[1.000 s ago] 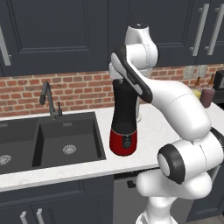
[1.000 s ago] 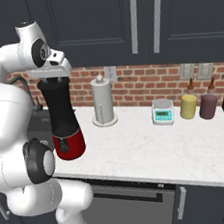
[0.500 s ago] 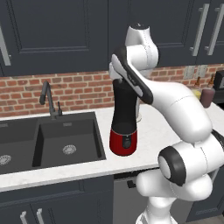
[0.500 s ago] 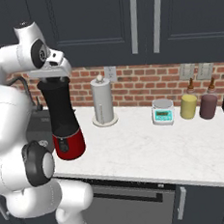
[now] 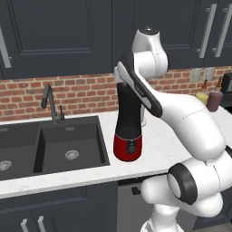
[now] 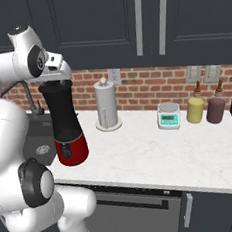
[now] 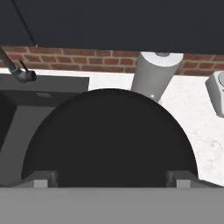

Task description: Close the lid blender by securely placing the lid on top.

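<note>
The blender [image 6: 63, 123] stands on the white counter beside the sink, its dark tapered jar [image 5: 128, 113] on a glossy red base [image 5: 128, 146]. My gripper [image 6: 54, 81] hangs right over the jar's top, almost touching it. In the hand view a round black surface, the lid [image 7: 109, 140], lies flat just beneath my gripper [image 7: 111, 180]. I cannot separate it from the jar's rim, and its knob does not show. The two fingertips [image 7: 43, 178] stand wide apart over the disc's edges, open and with nothing between them.
A paper towel holder [image 6: 106, 106] stands behind the blender, to its right. Farther right are a small scale [image 6: 169, 116], a yellow jar [image 6: 195, 110] and a maroon jar [image 6: 216, 110]. To the blender's left lies the dark sink [image 5: 68, 145] with its faucet [image 5: 50, 102].
</note>
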Tool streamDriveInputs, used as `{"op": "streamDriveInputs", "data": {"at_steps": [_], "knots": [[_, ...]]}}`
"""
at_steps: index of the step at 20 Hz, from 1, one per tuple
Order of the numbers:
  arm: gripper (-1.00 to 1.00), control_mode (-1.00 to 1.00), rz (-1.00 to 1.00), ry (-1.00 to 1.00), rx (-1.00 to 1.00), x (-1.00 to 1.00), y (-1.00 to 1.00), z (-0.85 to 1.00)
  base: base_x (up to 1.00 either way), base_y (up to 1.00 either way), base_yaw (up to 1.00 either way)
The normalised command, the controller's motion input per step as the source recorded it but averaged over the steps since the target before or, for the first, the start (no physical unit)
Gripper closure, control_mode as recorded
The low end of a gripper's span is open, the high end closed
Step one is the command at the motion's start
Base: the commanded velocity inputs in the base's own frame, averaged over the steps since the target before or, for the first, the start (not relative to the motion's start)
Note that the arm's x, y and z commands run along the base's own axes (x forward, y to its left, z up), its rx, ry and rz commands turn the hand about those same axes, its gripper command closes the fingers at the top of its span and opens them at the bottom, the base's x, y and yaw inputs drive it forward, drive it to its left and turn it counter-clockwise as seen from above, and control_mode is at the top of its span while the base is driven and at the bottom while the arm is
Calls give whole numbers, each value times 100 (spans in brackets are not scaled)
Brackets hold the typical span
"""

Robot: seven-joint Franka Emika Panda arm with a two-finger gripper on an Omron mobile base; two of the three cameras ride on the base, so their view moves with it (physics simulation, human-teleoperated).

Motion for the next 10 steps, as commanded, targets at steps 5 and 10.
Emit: {"op": "streamDriveInputs", "data": {"at_steps": [5, 10], "knots": [[-100, -100, 4, -4, 3, -30, 0, 4, 0, 0, 0], [-100, -100, 4, 0, 7, -40, -6, 18, 0, 0, 0]]}}
